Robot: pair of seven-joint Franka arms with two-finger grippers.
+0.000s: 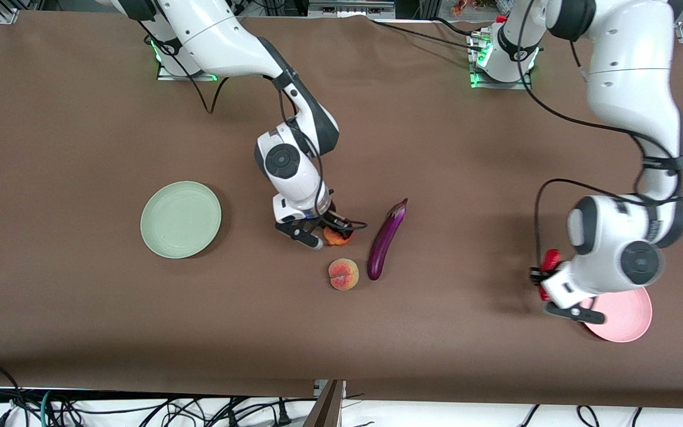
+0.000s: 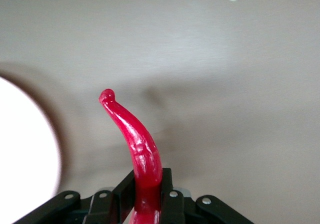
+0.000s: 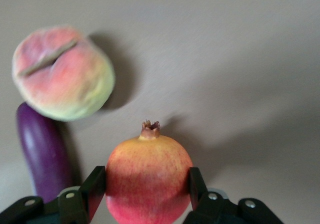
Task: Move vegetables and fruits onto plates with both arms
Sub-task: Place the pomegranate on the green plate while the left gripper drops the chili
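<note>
**user_a:** Since the right tool (image 1: 325,235) is the busier one, start there: its fingers (image 3: 93,189) are clamped on either side of the red fruit (image 3: 148,181), nub pointing away from the wrist. Can't tell if the fruit is lifted off the surface yet. The peach (image 1: 344,274) sits just beside it, nearer the front camera, and the eggplant (image 1: 386,238) lies just beside both, toward the left arm's end.

**user_b:** And the plate for that one?

**user_a:** The green plate (image 1: 181,219) is well apart from the tool, toward the right arm's end of the surface, at about the same depth. So I'd guess the carry is basically sideways, away from the eggplant. Nothing lies between them.

**user_b:** What about the other arm?

**user_a:** The left tool (image 1: 546,279) is closed on the chili pepper (image 2: 135,144), gripped near the middle, so the rest curves out past the fingertips. It's up over the surface right at the edge of the pink plate (image 1: 632,320). In the left wrist view the plate (image 2: 25,149) is a pale blob off to one side of the chili.

**user_b:** So the chili's long axis matters.

**user_a:** Yeah, my read is the tool needs to shift over the plate so the whole curve lands inside the rim, not hanging over it.
</note>
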